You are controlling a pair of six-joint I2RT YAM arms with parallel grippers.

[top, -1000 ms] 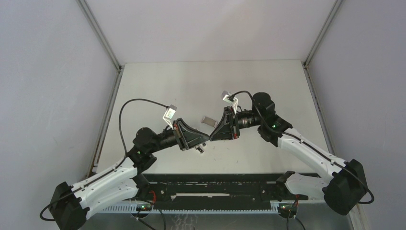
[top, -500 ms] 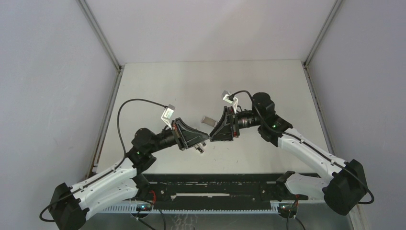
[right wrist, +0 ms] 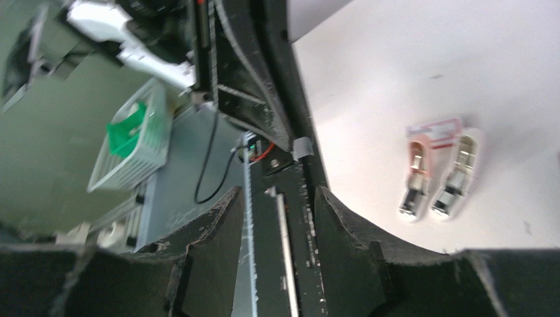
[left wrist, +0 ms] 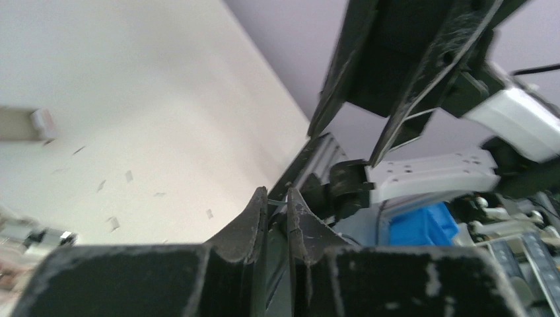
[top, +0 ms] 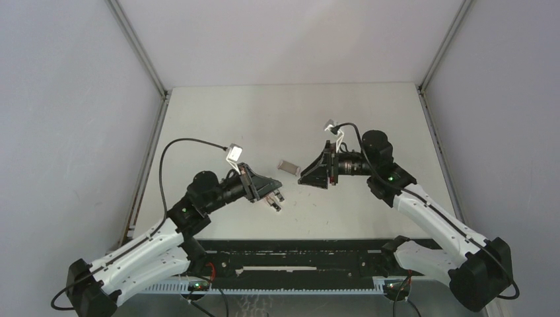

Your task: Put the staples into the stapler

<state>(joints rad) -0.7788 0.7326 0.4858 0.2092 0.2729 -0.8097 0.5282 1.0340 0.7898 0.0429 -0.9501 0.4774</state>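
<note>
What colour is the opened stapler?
White and pale pink; the stapler shows best in the right wrist view.

The pale table carries an opened stapler close to the middle of its near edge. A short strip of staples lies just behind it, and small loose bits are scattered around.

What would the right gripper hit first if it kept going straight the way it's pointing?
Most likely the left gripper: the right gripper points toward it, nearly tip to tip across a gap. Depth is unclear from above, so it might pass just over it instead.
</note>
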